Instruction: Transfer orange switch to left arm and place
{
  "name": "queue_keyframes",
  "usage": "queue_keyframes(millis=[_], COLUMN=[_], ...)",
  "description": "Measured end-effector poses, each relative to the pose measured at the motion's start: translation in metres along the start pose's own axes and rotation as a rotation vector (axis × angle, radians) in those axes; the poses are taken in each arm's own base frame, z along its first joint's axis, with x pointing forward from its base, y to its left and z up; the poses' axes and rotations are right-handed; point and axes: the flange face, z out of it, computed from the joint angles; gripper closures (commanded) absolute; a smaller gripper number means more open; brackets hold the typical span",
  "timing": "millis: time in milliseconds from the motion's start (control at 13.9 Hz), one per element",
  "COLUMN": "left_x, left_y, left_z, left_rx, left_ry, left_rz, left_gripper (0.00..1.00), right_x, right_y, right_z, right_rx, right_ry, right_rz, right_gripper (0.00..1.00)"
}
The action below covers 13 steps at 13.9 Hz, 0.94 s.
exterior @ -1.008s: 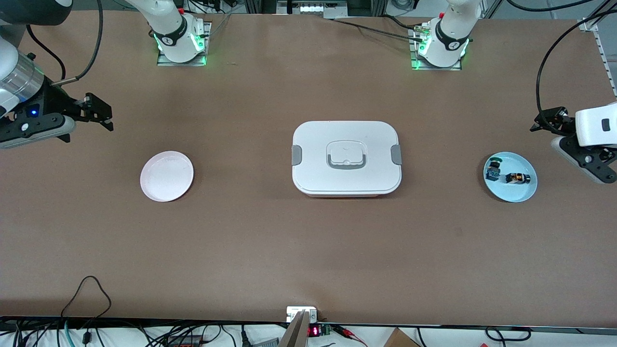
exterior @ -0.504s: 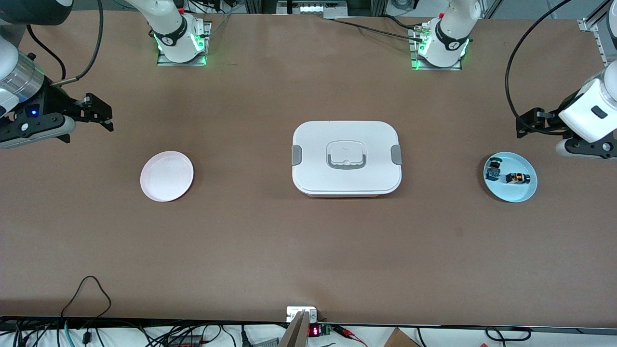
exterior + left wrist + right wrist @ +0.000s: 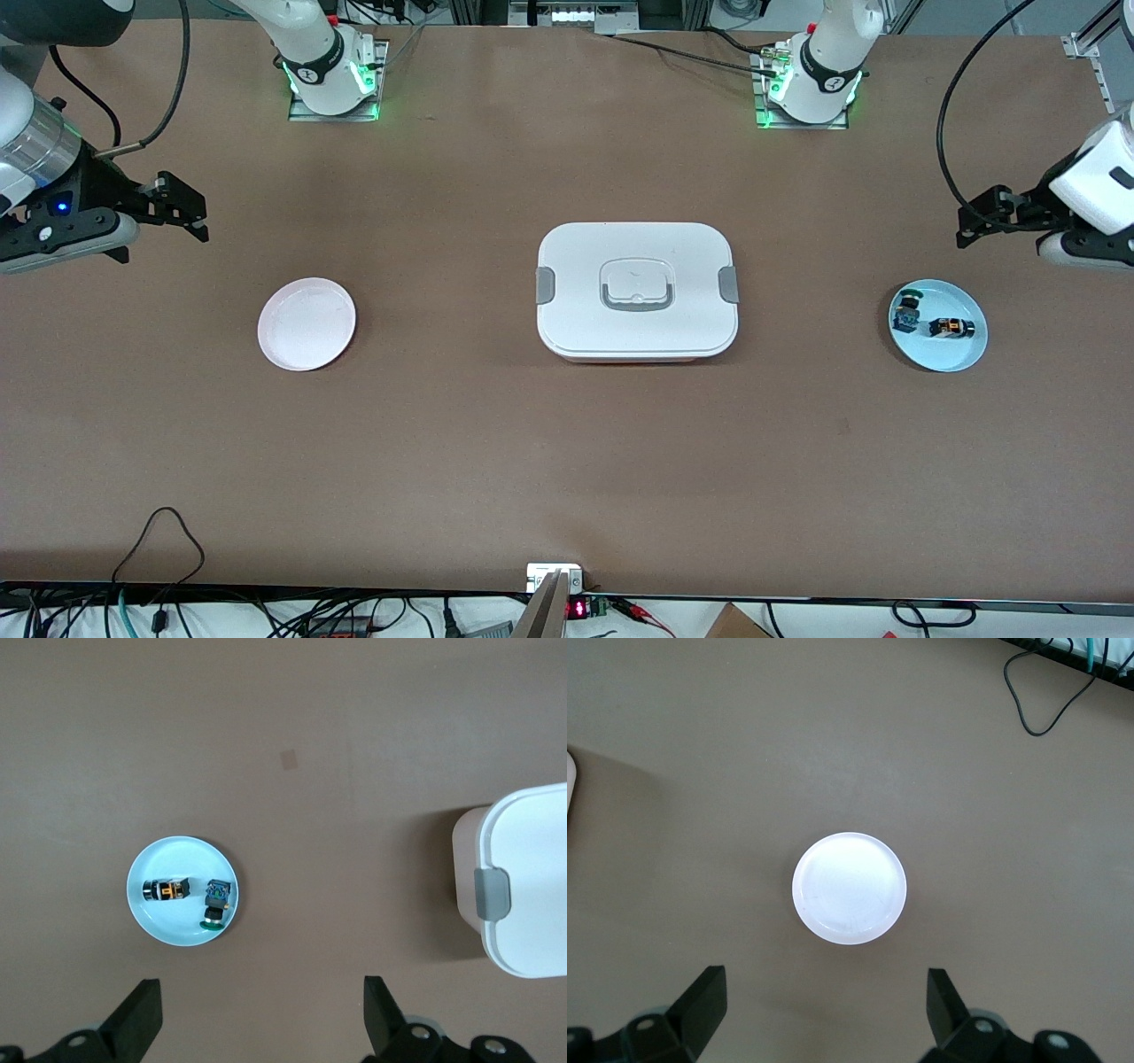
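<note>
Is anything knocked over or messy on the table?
Not really. The two little switches, the orange switch and the blue-green switch, lie on their sides in the blue plate. The box sits shut and straight, and the pink plate holds nothing.

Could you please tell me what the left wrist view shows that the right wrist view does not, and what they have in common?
Only the left wrist view shows the blue plate carrying the orange switch and the blue-and-green switch, lying apart, plus the box with one grey clip, toward the table's middle.

Only the right wrist view shows the pink plate, with nothing on it, and a black cable at the table's edge.

Both show brown tabletop and that arm's own open fingers: the left gripper and the right gripper hold nothing.
</note>
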Motion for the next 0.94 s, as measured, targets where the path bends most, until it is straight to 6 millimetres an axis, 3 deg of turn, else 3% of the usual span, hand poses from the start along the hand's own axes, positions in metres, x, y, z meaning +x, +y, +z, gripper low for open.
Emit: queue_keyframes(millis=[288,936], left_x=[-0.01,-0.009], left_y=[0.007,0.013], left_z=[-0.001,-0.003], left_rx=[-0.001,-0.001], left_ry=[-0.021,-0.027], left_rz=[-0.021,-0.027], left_gripper=[0.0,0.0], right_x=[0.0,0.0], right_y=[0.0,0.0], right_z=[0.0,0.0], right_rx=[0.0,0.0], right_ry=[0.0,0.0], right_rz=[0.0,0.0], right_gripper=[0.0,0.0])
